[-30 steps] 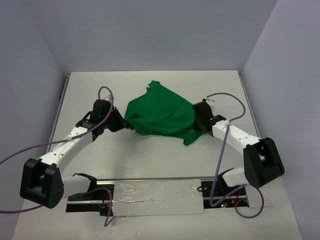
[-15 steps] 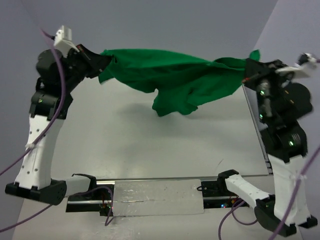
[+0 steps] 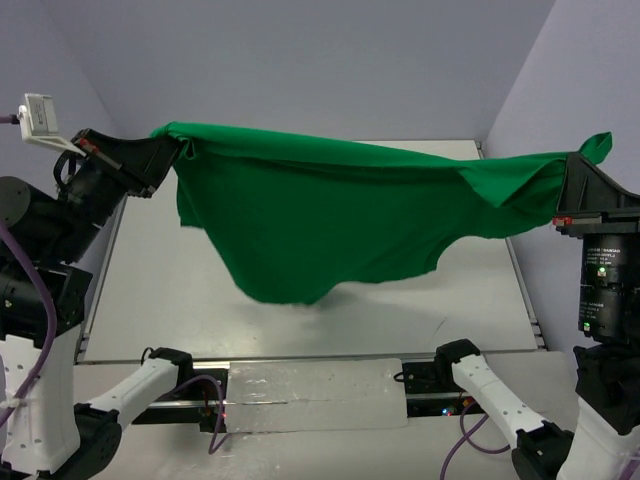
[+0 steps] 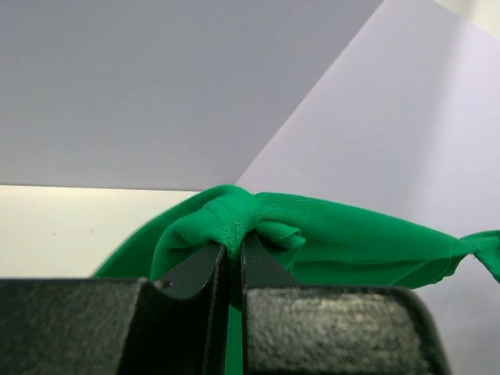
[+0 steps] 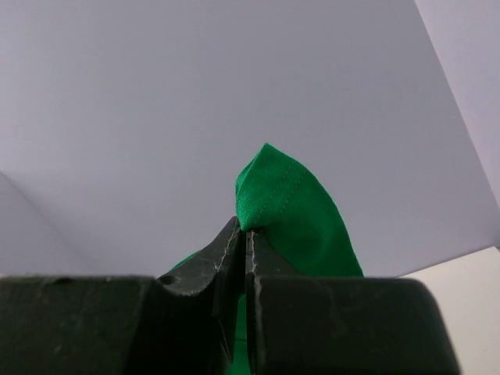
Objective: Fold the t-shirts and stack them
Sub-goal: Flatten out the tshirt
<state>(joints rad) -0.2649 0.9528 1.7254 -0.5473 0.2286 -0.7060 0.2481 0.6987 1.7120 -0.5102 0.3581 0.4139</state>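
Note:
The bright green t-shirt (image 3: 320, 220) hangs spread wide in the air between both raised arms, its lower edge sagging above the white table (image 3: 180, 300). My left gripper (image 3: 178, 150) is shut on the shirt's left end, which bunches over the jaws in the left wrist view (image 4: 234, 223). My right gripper (image 3: 572, 172) is shut on the right end, where a green corner (image 5: 285, 199) sticks up past the fingertips (image 5: 234, 242). The left gripper (image 4: 233, 258) and right gripper (image 5: 245, 234) both show no gap between the jaws.
Grey walls enclose the table on the left, back and right. A metal base plate (image 3: 315, 392) with purple cables (image 3: 210, 415) lies along the near edge between the arm bases.
Both arms have lifted the shirt and drawn apart, so it now hangs stretched wide in the air.

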